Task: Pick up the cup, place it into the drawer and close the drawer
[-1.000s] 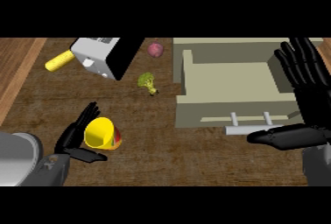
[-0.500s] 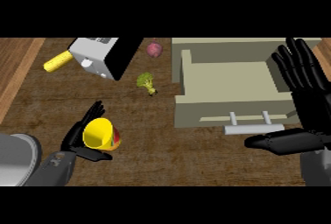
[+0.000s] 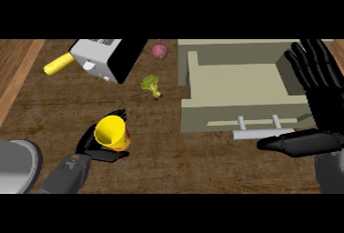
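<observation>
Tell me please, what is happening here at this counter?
The robot's left hand is curled round a yellow cup, tilted with its mouth toward the camera, at the lower left of the counter. The drawer at the upper right is open and has nothing in it, so the cup is not yet placed. The right hand is open with straight fingers at the drawer's right side.

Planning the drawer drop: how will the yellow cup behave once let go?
The cup looks rigid and probably light. It tapers, so it may tip if set down tilted, as the left hand holds it now. On its side, it would likely roll.
</observation>
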